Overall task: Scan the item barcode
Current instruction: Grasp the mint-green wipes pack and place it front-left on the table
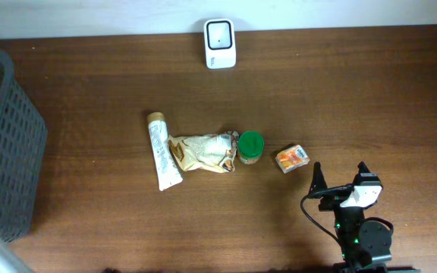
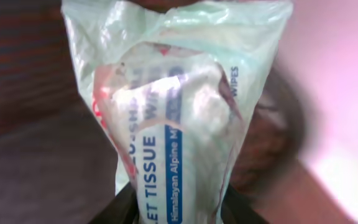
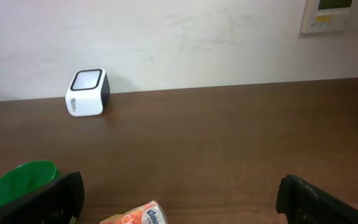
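One pack (image 2: 173, 124) — within left end effector (image 2: 176, 210)

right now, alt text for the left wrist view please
A crumpled pale green wipes pack with blue lettering fills the frame, its lower end pinched between dark fingers. Behind it, everything is a brown and pink blur.

Dark brown wood-grain tabletop (image 1: 89, 83) under soft, even light. Meets a plain off-white wall (image 3: 197, 37) along the far edge. High on that wall, at the right, a pale rectangular control panel (image 3: 337, 14). Dark grey mesh basket (image 1: 6, 144) at the left end.
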